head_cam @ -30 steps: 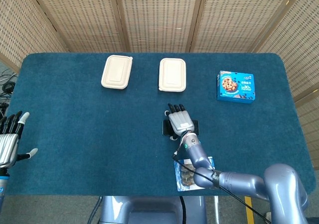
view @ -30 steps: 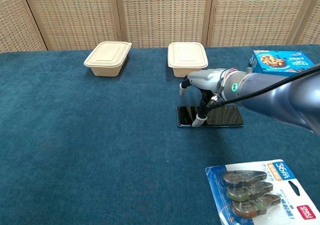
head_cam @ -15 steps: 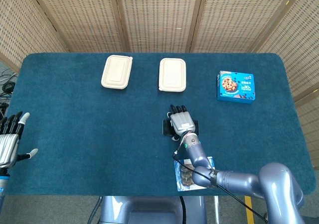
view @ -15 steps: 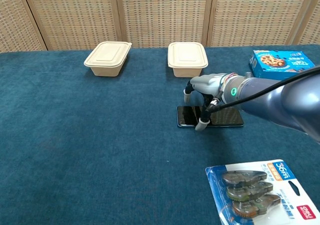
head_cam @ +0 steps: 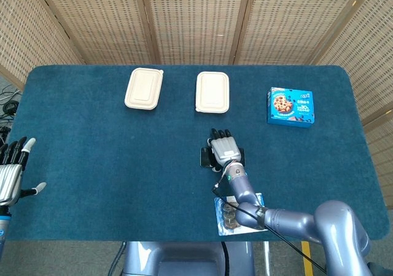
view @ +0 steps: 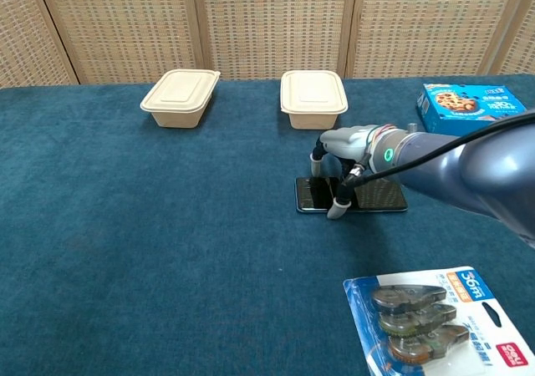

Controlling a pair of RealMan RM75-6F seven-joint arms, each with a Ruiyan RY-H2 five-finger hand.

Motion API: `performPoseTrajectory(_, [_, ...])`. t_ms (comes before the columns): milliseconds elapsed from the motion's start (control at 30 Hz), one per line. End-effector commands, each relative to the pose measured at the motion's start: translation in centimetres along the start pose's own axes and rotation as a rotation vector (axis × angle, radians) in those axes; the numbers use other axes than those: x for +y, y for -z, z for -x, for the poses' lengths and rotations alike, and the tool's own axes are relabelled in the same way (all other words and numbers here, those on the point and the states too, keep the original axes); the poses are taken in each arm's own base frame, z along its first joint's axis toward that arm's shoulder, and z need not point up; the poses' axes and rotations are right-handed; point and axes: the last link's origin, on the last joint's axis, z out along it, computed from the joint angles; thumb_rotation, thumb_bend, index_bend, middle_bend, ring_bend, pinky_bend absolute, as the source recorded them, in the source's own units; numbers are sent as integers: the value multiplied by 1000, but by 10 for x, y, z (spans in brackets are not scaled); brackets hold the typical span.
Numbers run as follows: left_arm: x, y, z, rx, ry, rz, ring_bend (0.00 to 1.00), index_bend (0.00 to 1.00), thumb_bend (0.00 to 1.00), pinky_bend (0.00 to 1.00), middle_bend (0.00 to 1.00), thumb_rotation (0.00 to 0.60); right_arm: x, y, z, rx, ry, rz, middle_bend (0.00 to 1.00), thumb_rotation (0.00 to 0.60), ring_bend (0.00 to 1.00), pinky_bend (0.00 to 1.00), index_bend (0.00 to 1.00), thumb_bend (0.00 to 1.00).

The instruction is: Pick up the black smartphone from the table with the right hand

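The black smartphone (view: pixel 372 196) lies flat on the blue table cloth; in the head view only its ends (head_cam: pixel 204 157) show from under my hand. My right hand (view: pixel 349 149) (head_cam: pixel 223 148) arches over the phone's left half. Its thumb tip is down at the phone's near edge, and its fingers curve down over the far edge. The phone rests on the cloth and is not lifted. My left hand (head_cam: pixel 12 173) hangs off the table's left edge with fingers spread, holding nothing.
Two beige lidded containers (view: pixel 180 97) (view: pixel 313 92) stand at the back. A blue cookie box (view: pixel 465 106) sits at the back right. A blister pack of correction tapes (view: pixel 435 319) lies at the near edge, right of centre.
My right hand has sunk lower over the phone and shifted slightly right; its thumb tip has come down to the phone's near edge. The phone and my left hand have not moved.
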Motion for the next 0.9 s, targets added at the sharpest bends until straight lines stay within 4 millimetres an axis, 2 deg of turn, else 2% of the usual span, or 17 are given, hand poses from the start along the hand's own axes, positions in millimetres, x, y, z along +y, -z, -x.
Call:
performPoseTrajectory(33, [-1, 0, 0, 0, 4, -3, 0, 0, 0, 0, 0, 600, 0, -1, 3, 0, 7, 6, 0, 600, 0, 0, 352, 19])
performPoseTrajectory(233, [-3, -1, -1, -2, 10, -6, 0, 0, 0, 0, 0, 600, 1, -2, 4, 5, 7, 4, 0, 600, 0, 0, 483, 93])
performPoseTrajectory(333, [-2, -1, -1, -3, 12, -4, 0, 0, 0, 0, 0, 600, 0, -1, 5, 13, 12, -9, 0, 600, 0, 0, 517, 130])
performPoseTrajectory(700, [-2, -1, -2, -3, 18, 0, 0, 0, 0, 0, 0, 600, 0, 12, -4, 48, -43, -75, 0, 600, 0, 0, 536, 159])
performPoseTrajectory(900, [-1, 1, -3, -1, 19, 4, 0, 0, 0, 0, 0, 600, 1, 22, -11, 35, -166, -111, 0, 600, 0, 0, 538, 156])
